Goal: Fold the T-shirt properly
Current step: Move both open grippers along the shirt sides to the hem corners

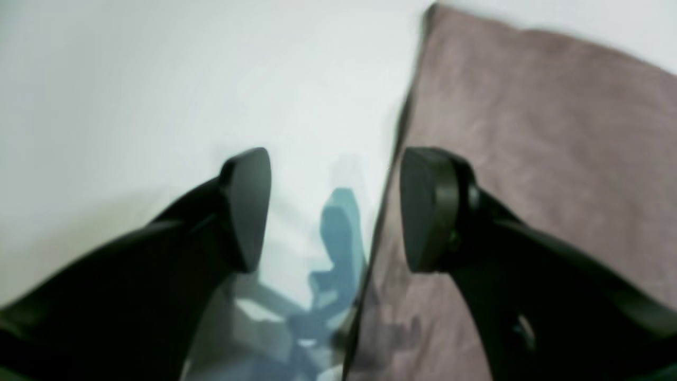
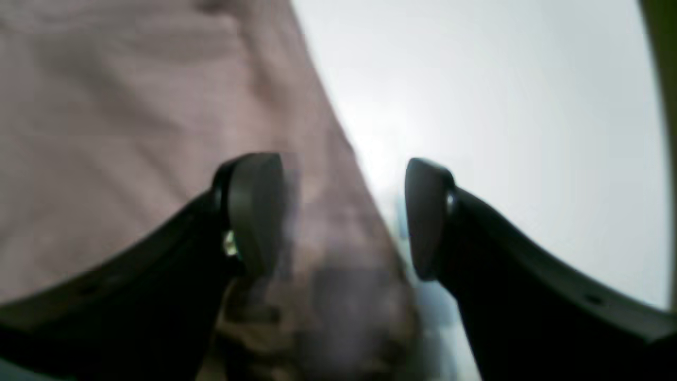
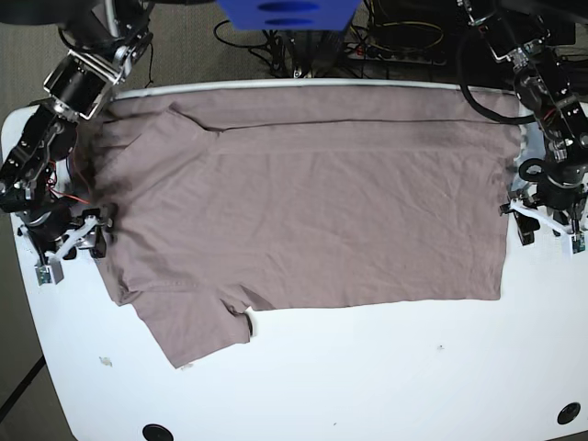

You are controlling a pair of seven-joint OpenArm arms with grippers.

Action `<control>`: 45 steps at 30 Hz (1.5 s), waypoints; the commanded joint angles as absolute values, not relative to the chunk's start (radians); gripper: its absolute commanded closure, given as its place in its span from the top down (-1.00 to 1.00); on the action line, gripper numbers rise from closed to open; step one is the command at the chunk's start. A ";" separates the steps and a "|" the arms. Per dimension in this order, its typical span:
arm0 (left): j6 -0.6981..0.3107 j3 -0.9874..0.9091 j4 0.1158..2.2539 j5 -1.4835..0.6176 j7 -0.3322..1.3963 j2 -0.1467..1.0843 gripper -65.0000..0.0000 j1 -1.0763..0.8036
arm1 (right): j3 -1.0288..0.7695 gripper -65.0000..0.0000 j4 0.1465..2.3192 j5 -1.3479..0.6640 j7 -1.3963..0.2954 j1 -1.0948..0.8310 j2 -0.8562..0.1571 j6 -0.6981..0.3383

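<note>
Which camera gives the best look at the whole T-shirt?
The base view: the T-shirt lies spread across the table, every edge visible. Each wrist view shows only a blurred strip of its edge between open jaws.

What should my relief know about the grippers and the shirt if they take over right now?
Left gripper: open, empty, straddling the shirt's side edge, one finger over the cloth, one over the bare table.
Right gripper: open, empty, placed the same way at the opposite edge.
Shirt: spread wide across the table; the edge furthest from the base camera is folded over, one sleeve sticks out toward the near side.
Done: laid out, one long fold at most.
Left: grip both edges, finish the folds.
</note>
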State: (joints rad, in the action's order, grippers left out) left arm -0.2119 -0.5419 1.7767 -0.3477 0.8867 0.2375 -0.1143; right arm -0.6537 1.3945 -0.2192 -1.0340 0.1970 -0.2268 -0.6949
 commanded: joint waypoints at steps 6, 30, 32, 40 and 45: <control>-0.208 -0.512 1.705 -0.318 0.857 0.271 0.17 -0.027 | -0.593 0.11 1.187 -0.241 -0.932 0.356 -0.243 -0.698; -0.212 -0.436 1.387 -0.198 0.779 0.326 0.19 0.191 | -0.297 0.16 0.666 -0.156 -0.506 0.633 -0.290 -0.650; -0.217 -0.412 1.289 -0.183 0.750 0.341 0.18 0.245 | -0.276 0.17 0.633 -0.144 -0.428 0.647 -0.289 -0.583; -0.215 -0.353 1.162 -0.166 0.708 0.366 0.18 0.321 | -0.274 0.19 0.604 -0.133 -0.355 0.652 -0.286 -0.530; -0.212 -0.324 1.129 -0.166 0.684 0.379 0.18 0.333 | -0.285 0.20 0.604 -0.155 -0.365 0.633 -0.285 -0.524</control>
State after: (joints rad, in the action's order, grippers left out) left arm -0.2173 -0.3305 1.1294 -0.1642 0.7204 0.3523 0.3058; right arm -0.2756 0.5903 -0.1268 -0.3798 0.6140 -0.2733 -0.5259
